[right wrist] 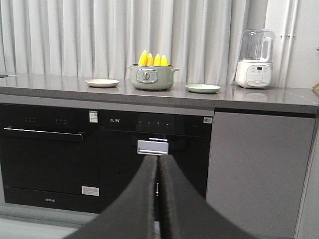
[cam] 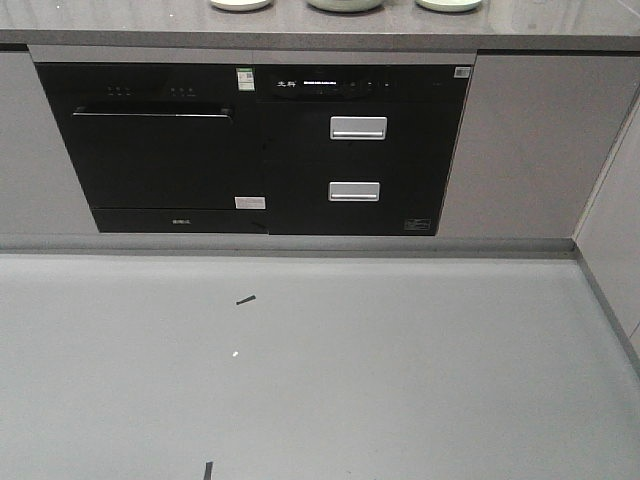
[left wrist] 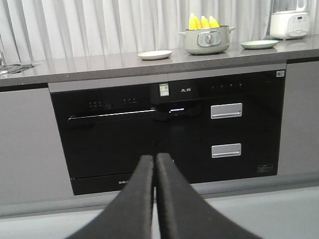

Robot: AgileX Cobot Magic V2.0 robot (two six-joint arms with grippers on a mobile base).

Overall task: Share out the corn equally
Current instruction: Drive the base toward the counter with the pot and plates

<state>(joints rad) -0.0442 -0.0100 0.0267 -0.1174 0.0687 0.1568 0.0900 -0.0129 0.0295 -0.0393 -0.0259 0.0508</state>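
Several yellow corn cobs (left wrist: 202, 22) (right wrist: 153, 59) stand upright, tips up, in a grey-green pot (left wrist: 207, 41) (right wrist: 151, 78) on the grey countertop (left wrist: 99, 64). A white plate (left wrist: 154, 54) (right wrist: 101, 82) lies left of the pot and a pale green plate (left wrist: 259, 44) (right wrist: 202, 88) lies right of it. My left gripper (left wrist: 155, 159) is shut with nothing in it, in front of the black cabinet fronts and just above counter height. My right gripper (right wrist: 158, 160) is likewise shut and empty, well short of the counter. The front view shows neither gripper.
Black built-in appliances (cam: 250, 150) with two silver drawer handles (cam: 357, 127) fill the cabinet front below the counter. A white kitchen machine (right wrist: 254, 59) stands at the counter's right end. A sink edge (left wrist: 10, 68) shows far left. Grey floor (cam: 320, 380) lies before the cabinets.
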